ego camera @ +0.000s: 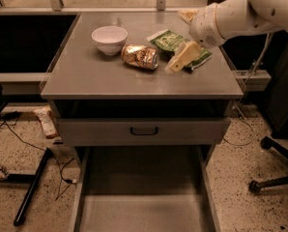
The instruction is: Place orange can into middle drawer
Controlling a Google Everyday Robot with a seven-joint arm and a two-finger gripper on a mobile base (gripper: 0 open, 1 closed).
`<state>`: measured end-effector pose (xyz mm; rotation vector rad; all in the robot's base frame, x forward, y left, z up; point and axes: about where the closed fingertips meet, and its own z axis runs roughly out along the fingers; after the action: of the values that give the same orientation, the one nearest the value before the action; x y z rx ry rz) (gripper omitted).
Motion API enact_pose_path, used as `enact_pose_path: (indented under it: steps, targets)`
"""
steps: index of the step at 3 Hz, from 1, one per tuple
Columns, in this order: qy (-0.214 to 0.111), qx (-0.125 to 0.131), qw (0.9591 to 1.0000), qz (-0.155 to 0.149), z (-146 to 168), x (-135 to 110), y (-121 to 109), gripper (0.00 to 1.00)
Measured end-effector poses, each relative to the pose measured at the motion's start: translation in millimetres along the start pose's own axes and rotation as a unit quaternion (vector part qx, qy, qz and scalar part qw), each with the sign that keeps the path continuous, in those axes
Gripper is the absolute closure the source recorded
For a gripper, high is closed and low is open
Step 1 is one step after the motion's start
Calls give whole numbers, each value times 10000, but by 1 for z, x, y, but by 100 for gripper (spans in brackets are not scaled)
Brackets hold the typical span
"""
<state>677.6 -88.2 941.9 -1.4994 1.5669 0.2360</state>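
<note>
The orange can lies on its side on the grey cabinet top, just right of the white bowl. My gripper hangs from the white arm at the right. It points down and left over the edge of a green snack bag, a short gap right of the can and not touching it. The middle drawer is pulled open at the bottom of the view, showing its flat grey floor and thin side walls.
A closed drawer front with a small black handle sits above the open drawer. A dark recessed counter lies to the left. Cables and a black stand leg lie on the speckled floor at left; an office chair base stands at right.
</note>
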Motion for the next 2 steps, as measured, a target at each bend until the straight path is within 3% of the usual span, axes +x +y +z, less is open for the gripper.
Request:
enact_pose_path:
  steps: [1,2]
  targets:
    - [29,154,9998,125,13,4,0,0]
    - [-158,249,9987,425,43,14,0,0]
